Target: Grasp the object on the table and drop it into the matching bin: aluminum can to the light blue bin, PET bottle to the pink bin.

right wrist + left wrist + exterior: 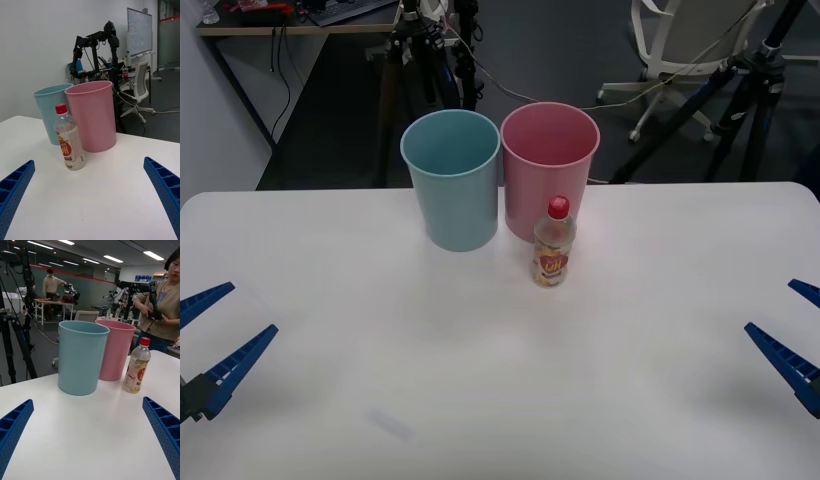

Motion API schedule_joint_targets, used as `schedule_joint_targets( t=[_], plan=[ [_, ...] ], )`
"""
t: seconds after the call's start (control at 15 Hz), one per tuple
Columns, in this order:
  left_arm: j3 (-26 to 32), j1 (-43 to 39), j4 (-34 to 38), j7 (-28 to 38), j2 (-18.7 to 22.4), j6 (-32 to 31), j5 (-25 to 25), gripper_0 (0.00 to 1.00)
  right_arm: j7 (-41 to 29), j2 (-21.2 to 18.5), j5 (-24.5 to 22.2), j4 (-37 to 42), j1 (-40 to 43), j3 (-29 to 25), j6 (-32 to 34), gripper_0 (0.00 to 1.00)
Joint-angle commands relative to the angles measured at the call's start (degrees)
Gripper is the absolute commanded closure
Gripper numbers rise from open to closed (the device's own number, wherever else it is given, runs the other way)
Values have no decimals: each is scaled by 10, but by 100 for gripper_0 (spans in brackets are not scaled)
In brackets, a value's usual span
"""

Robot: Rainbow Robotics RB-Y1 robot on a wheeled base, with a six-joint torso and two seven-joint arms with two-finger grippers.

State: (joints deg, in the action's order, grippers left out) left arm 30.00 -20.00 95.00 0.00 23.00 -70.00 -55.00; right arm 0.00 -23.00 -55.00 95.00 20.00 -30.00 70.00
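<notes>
Two grippers hover high above the near corners of the table [330, 400], both well back from the things standing on it. At the lower left of the front view the left gripper [210, 330] has its blue ribbed fingers [240, 360] spread wide apart, tips pointing inward and up the frame, with nothing between them. From its own wrist camera the left gripper [90, 435] shows a finger at each bottom corner and bare white tabletop between.

Moving right, the light blue bin [452, 178] stands upright in the upper middle of the front view, near the table's far edge. Just beside it, on its right, the pink bin [548, 165] stands upright too; the two rims look to be touching or very nearly so. Directly in front of the pink bin, a little toward the right of the frame's centre, the PET bottle [553, 243] stands upright on the table with its red cap on top and orange-yellow label facing the camera. It overlaps the pink bin's lower wall in the picture; whether they touch I cannot tell.

At the lower right edge, the right gripper [800, 335] mirrors the left, fingers splayed open and empty. In its wrist view the right gripper [88, 197] faces the bottle, which stands well ahead of the fingertips and left of the centre of the gap between them.
</notes>
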Motion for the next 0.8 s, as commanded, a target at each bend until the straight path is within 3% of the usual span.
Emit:
schedule_joint_targets(
  t=[0.07,0.2,0.53,0.8],
  plan=[
    [0,0,0,0,0,0,0,0,0,0,0,0,0,0,0,0],
    [0,0,0,0,0,0,0,0,0,13,-3,-6,-25,-8,0,0],
    [0,0,0,0,0,0,0,0,14,3,-3,-6,-14,8,2,0],
    [0,0,0,0,0,0,0,0,117,-1,8,-7,-3,35,-6,0]
  ],
)
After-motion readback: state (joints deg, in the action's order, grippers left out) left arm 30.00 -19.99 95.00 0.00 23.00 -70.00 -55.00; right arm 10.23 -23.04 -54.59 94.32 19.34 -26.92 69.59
